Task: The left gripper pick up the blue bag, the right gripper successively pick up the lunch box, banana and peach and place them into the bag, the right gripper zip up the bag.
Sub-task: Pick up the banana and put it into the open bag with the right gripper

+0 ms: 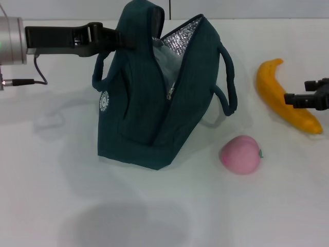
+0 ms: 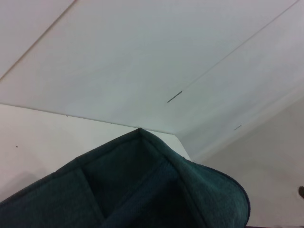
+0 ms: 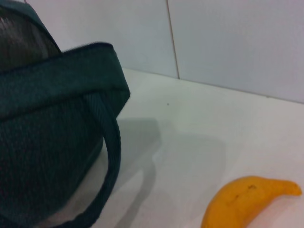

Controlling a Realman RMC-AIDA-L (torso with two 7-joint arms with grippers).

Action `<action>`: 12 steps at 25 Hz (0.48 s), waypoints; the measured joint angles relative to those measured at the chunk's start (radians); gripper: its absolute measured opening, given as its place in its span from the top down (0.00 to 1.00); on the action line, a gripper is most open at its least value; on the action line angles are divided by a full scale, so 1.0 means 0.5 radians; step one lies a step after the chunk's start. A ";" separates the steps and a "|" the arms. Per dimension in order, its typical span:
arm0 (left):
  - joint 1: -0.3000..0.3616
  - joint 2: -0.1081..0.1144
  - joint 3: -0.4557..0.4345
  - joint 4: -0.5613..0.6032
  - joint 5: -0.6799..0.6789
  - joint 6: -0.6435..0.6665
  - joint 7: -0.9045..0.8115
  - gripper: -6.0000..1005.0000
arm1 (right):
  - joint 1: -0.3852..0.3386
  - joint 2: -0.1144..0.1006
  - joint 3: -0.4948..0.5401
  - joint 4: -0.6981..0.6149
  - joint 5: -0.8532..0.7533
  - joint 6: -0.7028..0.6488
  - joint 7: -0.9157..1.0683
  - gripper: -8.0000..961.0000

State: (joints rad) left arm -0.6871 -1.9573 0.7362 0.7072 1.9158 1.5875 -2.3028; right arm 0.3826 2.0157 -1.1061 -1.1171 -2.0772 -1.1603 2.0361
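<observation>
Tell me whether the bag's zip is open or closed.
Open. The blue bag gapes at the top, silver lining showing; the left gripper holds its upper edge.

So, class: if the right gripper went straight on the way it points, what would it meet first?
Probably the banana: the right gripper points toward the robot's left, its tips already over the fruit. Height above it is unclear.

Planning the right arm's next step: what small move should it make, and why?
Probably lower the right gripper onto the banana and close. It hovers there; the banana and peach lie outside the blue bag, held open by the left gripper.
</observation>
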 joint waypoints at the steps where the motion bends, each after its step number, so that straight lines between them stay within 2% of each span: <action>1: 0.001 0.000 0.000 0.000 0.000 0.000 0.000 0.95 | 0.005 0.000 -0.022 0.005 -0.029 0.025 0.019 0.23; 6: 0.002 -0.003 0.000 0.000 0.000 0.000 -0.002 0.95 | 0.022 0.000 -0.173 0.030 -0.107 0.155 0.085 0.23; 12: 0.003 -0.003 0.000 0.000 0.000 0.000 -0.005 0.95 | 0.084 0.000 -0.195 0.145 -0.109 0.200 0.086 0.23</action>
State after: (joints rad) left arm -0.6857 -1.9589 0.7363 0.7071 1.9158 1.5876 -2.3055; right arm 0.4246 2.0157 -1.2037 -1.0448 -2.1317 -1.0603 2.0791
